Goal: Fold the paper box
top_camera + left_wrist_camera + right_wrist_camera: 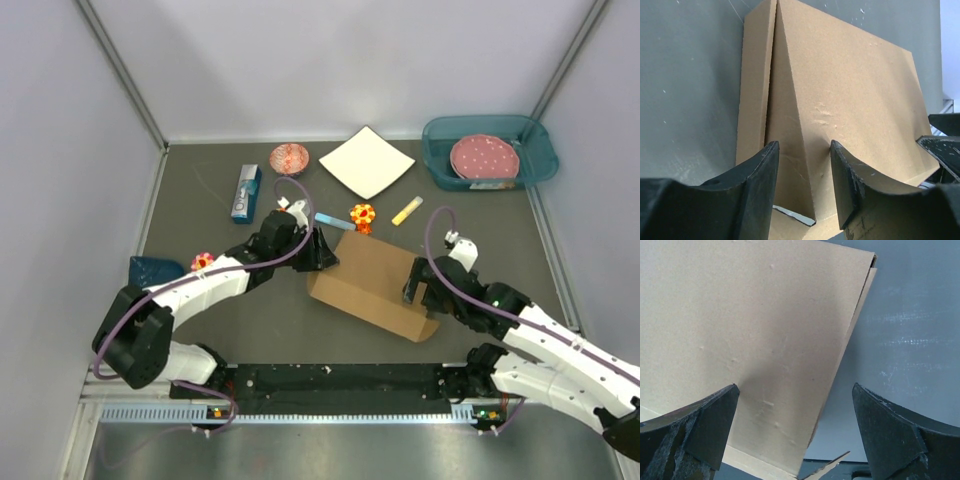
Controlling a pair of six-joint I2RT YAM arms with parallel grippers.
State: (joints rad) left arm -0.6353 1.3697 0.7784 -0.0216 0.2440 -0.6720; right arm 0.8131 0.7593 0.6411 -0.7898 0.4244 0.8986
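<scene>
One paper box (372,285), brown cardboard, lies mid-counter (270,310) between the two arms. The left gripper (804,145) is at its far-left end, jaws apart astride a raised flap. The right gripper (795,387) is at its near-right end, jaws spread wide around a corner. Far beyond lie one white square sheet (366,162), one red patterned bowl (289,158), one blue carton (246,192), one yellow stick (406,211) and two flower-shaped toys (362,216). One teal bin (536,158) at far right holds a pink dotted plate (484,157). One dark blue tub (155,270) sits at left.
</scene>
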